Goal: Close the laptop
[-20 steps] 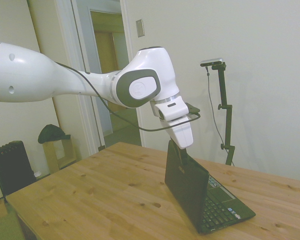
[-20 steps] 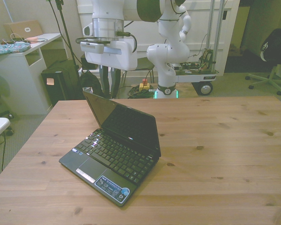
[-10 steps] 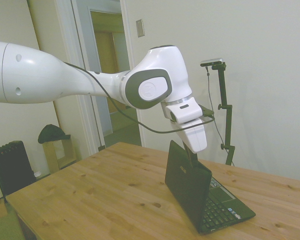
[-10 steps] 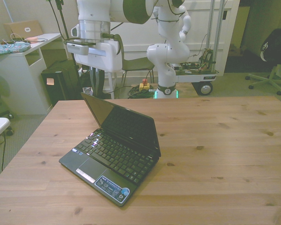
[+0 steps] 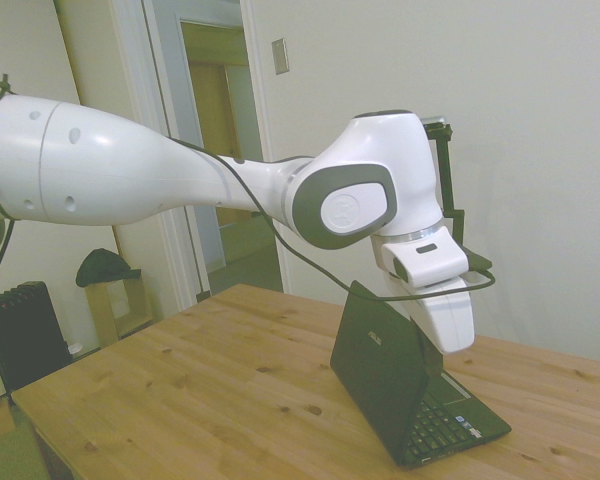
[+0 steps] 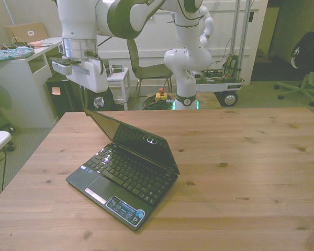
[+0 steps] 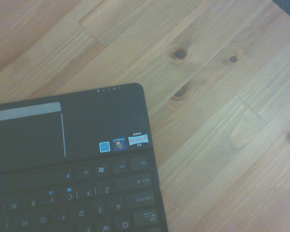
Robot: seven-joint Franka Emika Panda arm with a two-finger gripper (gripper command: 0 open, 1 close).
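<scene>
Laptop (image 6: pixel 126 175) set on wooden desk (image 6: pixel 240 172), lid tilted forward, partly shut; claw (image 6: pixel 98 102) positioned behind lid's top edge; finger state not discernible.

On the laptop (image 7: pixel 87 159) palm rest, a small sticker (image 7: pixel 137 140) reads "VISION"; some key labels read "Shift" and "Caps Lock".

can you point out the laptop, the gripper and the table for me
laptop (image 6: pixel 133 175): front view, on the black keyboard.
gripper (image 6: pixel 98 101): front view, at the fingers' lower end, by the lid's top corner.
table (image 6: pixel 251 172): front view, on bare wood to the laptop's right in the front view.
</scene>
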